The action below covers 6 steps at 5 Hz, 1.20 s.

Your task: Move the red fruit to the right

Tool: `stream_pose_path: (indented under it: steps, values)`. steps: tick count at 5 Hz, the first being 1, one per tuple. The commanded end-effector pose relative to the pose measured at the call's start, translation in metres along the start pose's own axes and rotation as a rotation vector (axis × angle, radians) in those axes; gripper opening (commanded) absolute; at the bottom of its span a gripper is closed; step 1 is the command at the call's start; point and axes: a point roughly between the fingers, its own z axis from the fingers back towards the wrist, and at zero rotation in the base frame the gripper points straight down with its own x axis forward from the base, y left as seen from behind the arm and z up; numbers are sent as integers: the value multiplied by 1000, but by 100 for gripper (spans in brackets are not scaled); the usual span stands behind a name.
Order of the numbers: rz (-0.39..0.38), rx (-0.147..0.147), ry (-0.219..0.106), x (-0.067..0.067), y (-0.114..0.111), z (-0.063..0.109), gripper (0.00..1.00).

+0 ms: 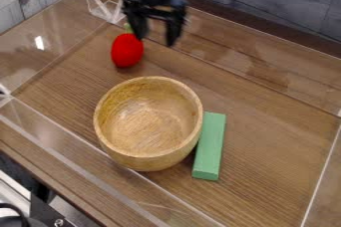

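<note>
Gripper (156, 27), fingers spread, beside red fruit (127, 50) | step: approach (nothing held) | next: straddle it, then close

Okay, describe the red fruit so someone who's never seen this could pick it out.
Find the big wooden bowl. Just beyond its rim, near the dark tool, sits the red fruit. It's matte and rounded, the only bright red thing there.

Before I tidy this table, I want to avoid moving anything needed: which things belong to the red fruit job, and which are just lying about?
Job:
- matte red fruit, green top
- black robot gripper

Lying about:
- round tan wooden bowl
- flat green block
</note>
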Motion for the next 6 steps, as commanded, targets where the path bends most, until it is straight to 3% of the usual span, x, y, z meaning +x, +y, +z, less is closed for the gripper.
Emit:
stream_pose_path:
  steps: [1, 2, 4, 6]
  values:
    - [50, 56, -125, 14, 23, 47, 100]
    - [113, 90, -144, 13, 38, 61, 100]
    - [106, 122, -141, 21, 56, 74, 100]
    - [111, 142, -107, 20, 46, 62, 100]
